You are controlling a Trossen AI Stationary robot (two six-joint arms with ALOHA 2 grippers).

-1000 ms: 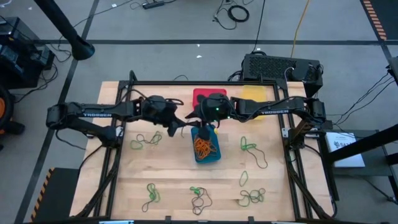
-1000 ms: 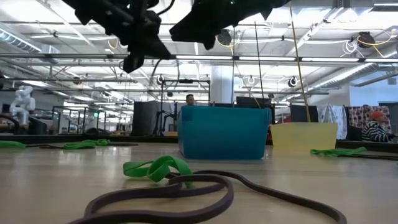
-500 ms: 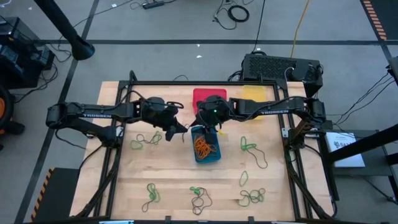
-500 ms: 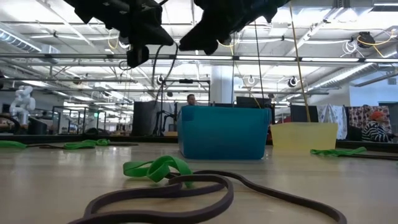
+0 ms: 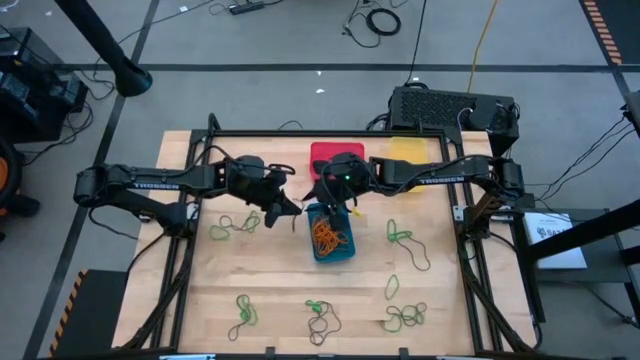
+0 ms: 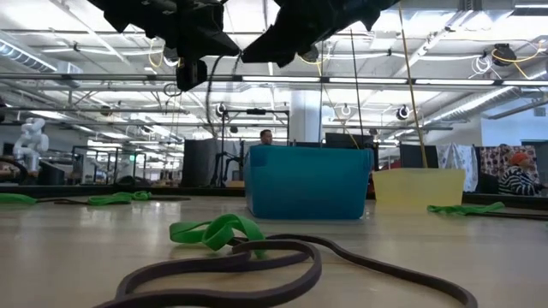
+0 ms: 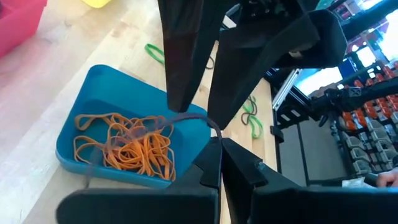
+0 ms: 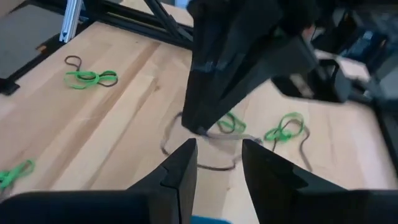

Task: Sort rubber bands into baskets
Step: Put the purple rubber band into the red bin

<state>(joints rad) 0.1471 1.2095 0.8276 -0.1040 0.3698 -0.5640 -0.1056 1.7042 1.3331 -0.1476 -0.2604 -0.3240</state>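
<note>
Now left gripper (image 5: 283,207) beside blue basket (image 5: 331,250), fingers pinching dark band (image 7: 186,118) dangling outside it, orange bands (image 5: 328,236) inside. Right gripper (image 5: 330,192) over basket's far edge, fingers spread, empty.

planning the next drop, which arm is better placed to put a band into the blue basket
Left, likely. Its gripper is shut on a dark rubber band beside the blue basket, which holds orange bands. The right gripper, at the basket's far edge, looks open and empty.

I see a pale wooden table (image 5: 270,290) with matt grain, a smooth, slightly glossy plastic blue basket (image 6: 308,181), thin rubbery bands (image 7: 127,149), and matt dark gripper fingers (image 8: 180,180).
</note>
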